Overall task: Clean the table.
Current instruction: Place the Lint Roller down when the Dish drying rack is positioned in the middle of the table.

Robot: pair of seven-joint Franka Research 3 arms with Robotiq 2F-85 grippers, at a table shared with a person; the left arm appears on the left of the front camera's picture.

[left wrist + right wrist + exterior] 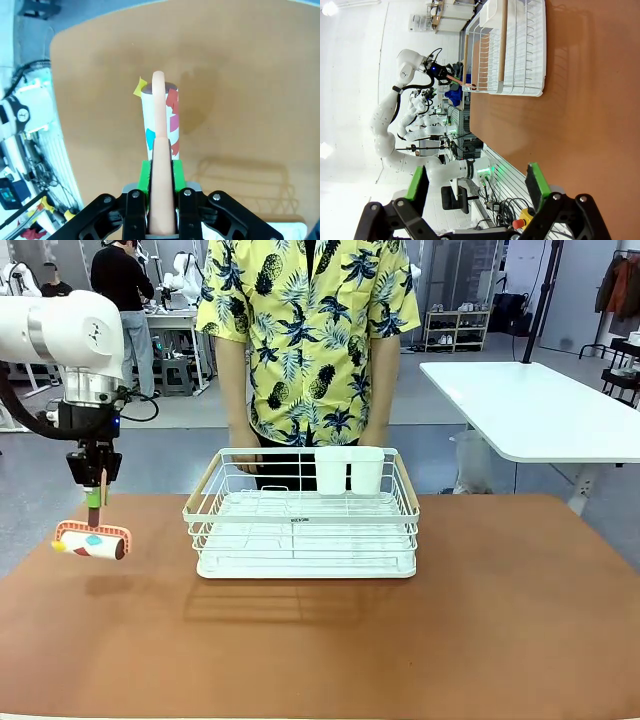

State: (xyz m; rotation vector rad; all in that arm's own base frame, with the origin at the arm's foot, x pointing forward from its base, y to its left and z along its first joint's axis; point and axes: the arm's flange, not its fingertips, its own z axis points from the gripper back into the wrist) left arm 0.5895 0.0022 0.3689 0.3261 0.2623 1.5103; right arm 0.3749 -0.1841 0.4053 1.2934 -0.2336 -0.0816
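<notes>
One lint roller [92, 540] hangs over one terracotta worktop [480, 630]. One white wire dish rack [302, 515] sits there with one white cup holder [350, 470] clipped to it. One person [308, 330] stands behind, beside one white table [540, 410].

Spread right claw [477, 182] above table [580, 100]

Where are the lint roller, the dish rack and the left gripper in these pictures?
lint roller [95, 544]: front view, on the roll's patterned middle.
dish rack [305, 536]: front view, on its front wire wall.
left gripper [161, 167]: left wrist view, between its green pads, shut on the roller's handle.
</notes>
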